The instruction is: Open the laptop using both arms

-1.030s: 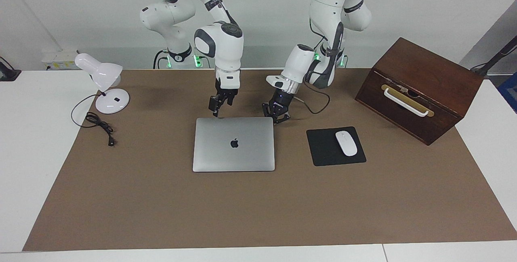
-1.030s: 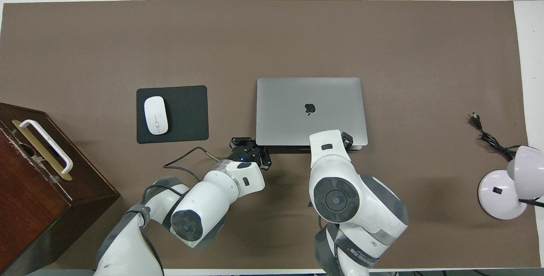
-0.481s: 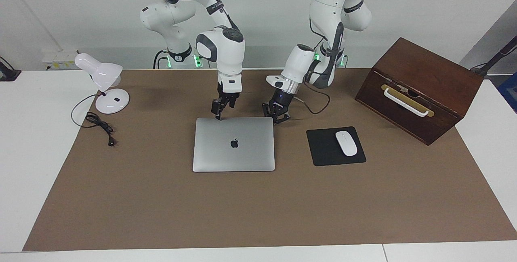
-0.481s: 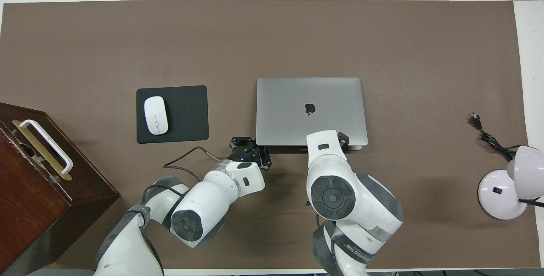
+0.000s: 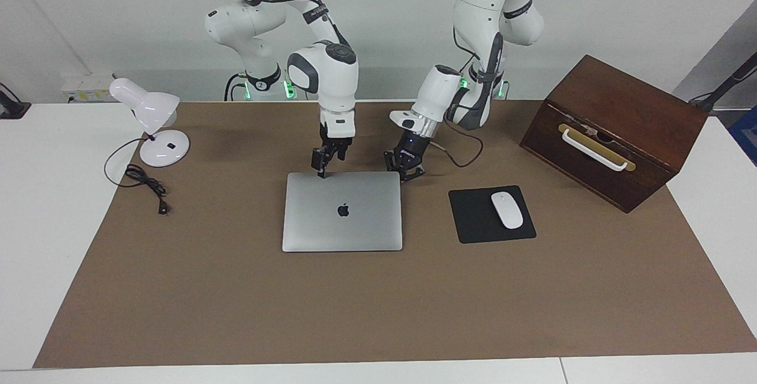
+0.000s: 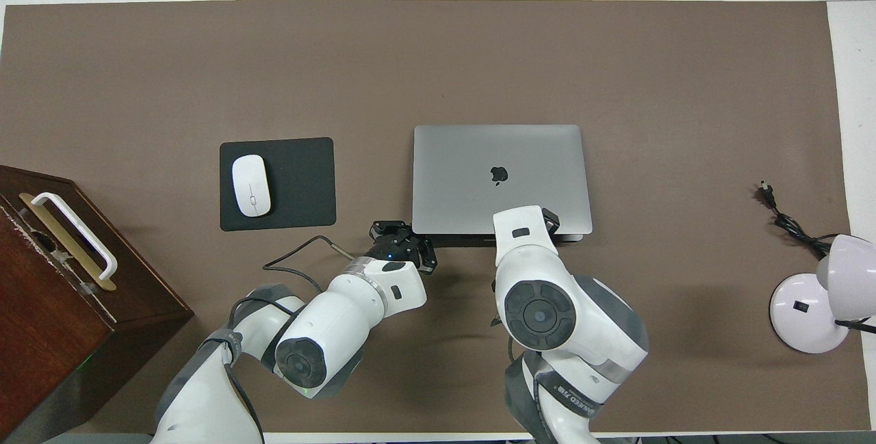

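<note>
Facing view shows you the thin silver-grey metal laptop (image 5: 342, 211) not yet opened, both black grippers, right (image 5: 321, 168) and left (image 5: 405, 172), at its robot-side edge, grip unclear.

**Two white arms with dark joints**

Both arms (image 5: 485, 23) have smooth white rounded shells and dark grey round caps on the joints. A thin black cable runs along each arm. Small green lights shine at the bases. Every arm ends in a small black gripper: the left gripper (image 5: 404, 168), the right gripper (image 5: 322, 162).
</note>
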{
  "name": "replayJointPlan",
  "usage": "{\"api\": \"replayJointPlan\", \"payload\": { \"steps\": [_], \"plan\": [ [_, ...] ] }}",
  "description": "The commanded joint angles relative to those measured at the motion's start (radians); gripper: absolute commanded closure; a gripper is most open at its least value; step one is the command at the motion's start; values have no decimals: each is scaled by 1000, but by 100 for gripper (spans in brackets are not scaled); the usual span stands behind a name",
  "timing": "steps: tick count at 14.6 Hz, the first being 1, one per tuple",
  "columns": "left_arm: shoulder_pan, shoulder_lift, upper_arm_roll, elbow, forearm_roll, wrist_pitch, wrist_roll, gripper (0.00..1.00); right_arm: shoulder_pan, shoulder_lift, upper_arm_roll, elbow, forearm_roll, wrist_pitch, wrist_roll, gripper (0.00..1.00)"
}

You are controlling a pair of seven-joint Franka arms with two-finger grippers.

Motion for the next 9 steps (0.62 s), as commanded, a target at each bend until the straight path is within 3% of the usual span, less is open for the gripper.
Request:
{"api": "replayJointPlan", "payload": {
  "steps": [1, 9],
  "plan": [
    [6, 38, 9, 15, 27, 17, 9, 100, -26, 15, 4, -2, -31, 41, 15, 0],
    [6, 39, 9, 15, 27, 17, 9, 100, -36, 64, 2, 41, -81, 78, 13, 0]
  ]
}}
